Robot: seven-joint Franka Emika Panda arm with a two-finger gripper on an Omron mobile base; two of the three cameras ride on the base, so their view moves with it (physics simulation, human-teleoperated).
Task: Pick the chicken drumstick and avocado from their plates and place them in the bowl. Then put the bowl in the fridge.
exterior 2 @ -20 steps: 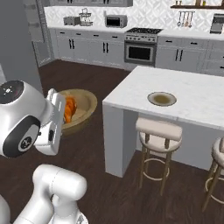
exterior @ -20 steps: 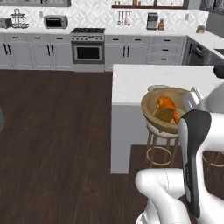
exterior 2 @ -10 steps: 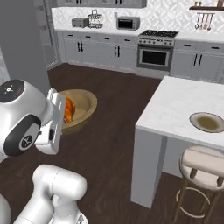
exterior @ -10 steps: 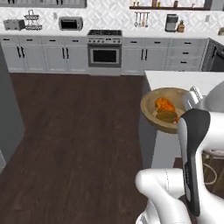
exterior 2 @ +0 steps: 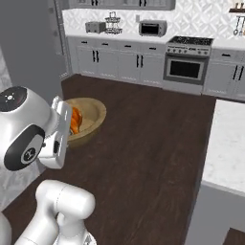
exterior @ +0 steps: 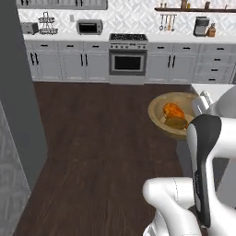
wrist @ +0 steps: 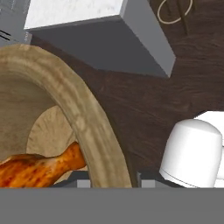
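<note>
Your base has swung away from the island, whose counter has slid toward the frame's right. The gripper stays clenched on the bowl rim, centre-right, chicken drumstick inside. Fridge placement comes next.

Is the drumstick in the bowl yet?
In. The chicken drumstick lies inside the bowl, its narrow end against the wall.

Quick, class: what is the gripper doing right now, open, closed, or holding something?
Gripper: closed on the rim of the wooden bowl, carried above the floor.
</note>
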